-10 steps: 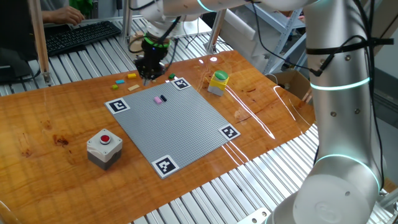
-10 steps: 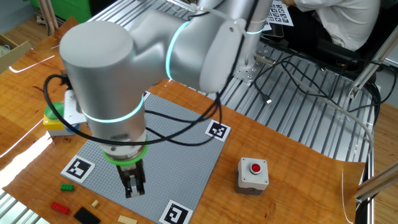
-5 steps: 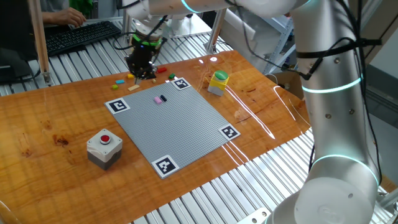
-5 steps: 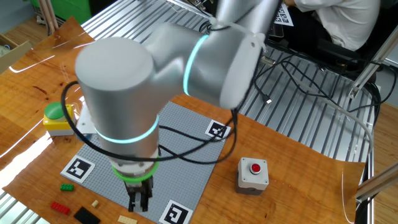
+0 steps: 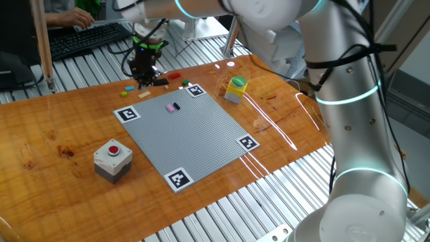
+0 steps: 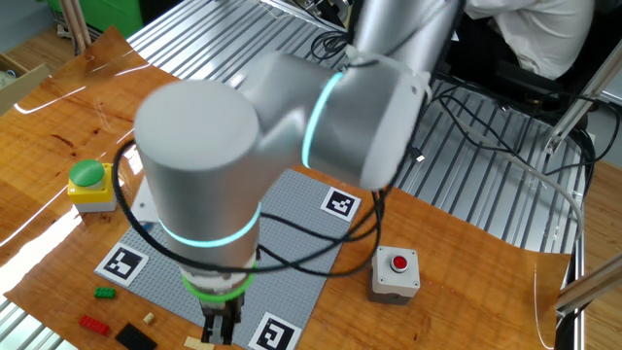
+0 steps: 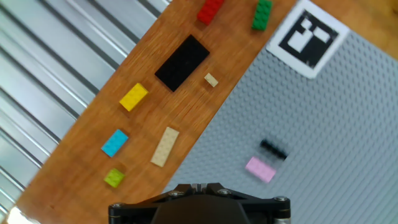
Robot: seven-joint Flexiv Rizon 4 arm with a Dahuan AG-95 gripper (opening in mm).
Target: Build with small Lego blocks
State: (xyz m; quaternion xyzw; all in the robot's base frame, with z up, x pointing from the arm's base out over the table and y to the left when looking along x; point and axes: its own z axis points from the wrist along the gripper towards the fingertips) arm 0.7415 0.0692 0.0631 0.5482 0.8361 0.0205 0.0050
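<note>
In one fixed view the arm reaches across the wooden desk [image 5: 54, 128] to its far edge, wrist pointing straight down. The gripper [image 5: 144, 82] hangs over the loose bricks just beyond the grey baseplate [image 5: 188, 131]; whether its fingers are apart or together cannot be told from here. A pink brick [image 5: 170, 107] and a black brick [image 5: 176, 105] sit side by side on the plate's far half. Past the desk edge lie ribbed metal slats, and the near desk stays wide open around a red-button box [image 5: 112, 158].

In the other fixed view the arm's bulky joints fill the middle. The gripper [image 6: 221, 329] points down at the desk edge beside a tan brick [image 6: 199, 343], with a black plate [image 6: 135, 336], red brick [image 6: 94, 324] and green brick [image 6: 102, 292] to its left.

In the hand view the fingers themselves are out of sight. Along the narrow wooden strip between slats and baseplate lie a yellow brick [image 7: 134, 97], blue brick [image 7: 115, 142], lime brick [image 7: 114, 178], tan brick [image 7: 165, 146], black plate [image 7: 181, 63], red brick [image 7: 210, 10] and green brick [image 7: 262, 14].
</note>
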